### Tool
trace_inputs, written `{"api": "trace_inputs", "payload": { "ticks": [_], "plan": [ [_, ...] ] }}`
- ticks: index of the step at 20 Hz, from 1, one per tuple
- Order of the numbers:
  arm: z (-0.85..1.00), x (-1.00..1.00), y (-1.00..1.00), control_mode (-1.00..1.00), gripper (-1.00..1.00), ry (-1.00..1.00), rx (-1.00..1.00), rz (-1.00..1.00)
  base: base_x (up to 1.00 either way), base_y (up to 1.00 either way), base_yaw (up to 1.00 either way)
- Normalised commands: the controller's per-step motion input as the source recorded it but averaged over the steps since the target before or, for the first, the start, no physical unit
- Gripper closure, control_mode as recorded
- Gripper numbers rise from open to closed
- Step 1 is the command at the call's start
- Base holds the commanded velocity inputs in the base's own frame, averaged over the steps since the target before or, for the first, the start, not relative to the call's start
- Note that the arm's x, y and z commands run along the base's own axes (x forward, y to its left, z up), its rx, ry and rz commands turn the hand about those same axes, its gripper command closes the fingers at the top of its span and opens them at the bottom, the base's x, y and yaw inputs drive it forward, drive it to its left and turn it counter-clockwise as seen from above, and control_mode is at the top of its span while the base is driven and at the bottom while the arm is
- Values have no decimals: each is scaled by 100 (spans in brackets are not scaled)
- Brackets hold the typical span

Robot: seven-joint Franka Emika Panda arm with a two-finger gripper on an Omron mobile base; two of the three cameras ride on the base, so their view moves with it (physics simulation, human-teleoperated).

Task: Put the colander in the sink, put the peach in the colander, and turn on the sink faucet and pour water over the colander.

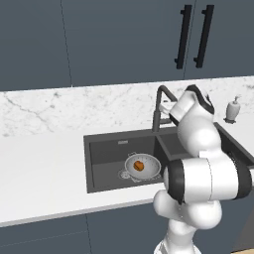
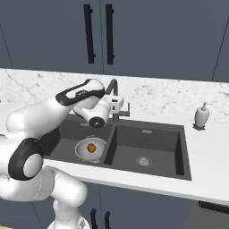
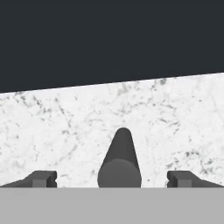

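Hand view: marble backsplash (image 3: 87, 122) under dark cabinet fronts (image 3: 109, 39); between the two dark fingertips, which stand wide apart and hold nothing, a dark grey rod (image 3: 119, 159) points away from the camera, judged to be the spout of the sink faucet (image 1: 161, 106) seen end-on, though it cannot be told whether a finger touches it. Left base view: colander (image 1: 143, 166), silver-grey, upright in the left basin of the sink (image 1: 106, 149), over the drain; peach (image 1: 139, 166), orange-red, resting inside the colander, near its middle. Faucet at the back rim, on the divide between basins, partly hidden by the white arm. No water stream to be seen. Right base view: gripper (image 2: 120, 107) up by the faucet's spout, above the small side lever; soap dispenser (image 2: 201, 117), white, on the counter (image 2: 210, 156) well to the right, apart from the work. Step in hand, as judged: turning the tap on; the first two parts of the task look done. Handling advice: bring the open jaws from the spout to the lever, advance squarely until one finger bears on it, then push along its swing and not across. Whether the spout hangs over the colander cannot be told from here, so it may need turning toward the left basin. Avoid nudging the colander off the drain.
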Motion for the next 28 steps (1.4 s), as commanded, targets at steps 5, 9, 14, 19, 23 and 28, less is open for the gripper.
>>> {"api": "trace_inputs", "payload": {
  "ticks": [5, 9, 14, 19, 23, 28],
  "plan": [
    [0, 10, 0, -100, -100, 1, 0, 0, 0, 0, 0],
    [0, 11, 0, -100, -100, 0, 0, 0, 0, 0, 0],
    [0, 4, 0, -100, -100, 0, 0, 0, 0, 0, 0],
    [0, 2, 0, -100, -100, 0, 0, 0, 0, 0, 0],
    [0, 1, 0, -100, -100, 0, 0, 0, 0, 0, 0],
    [0, 0, 0, -100, -100, 0, 0, 0, 0, 0, 0]
  ]
}}
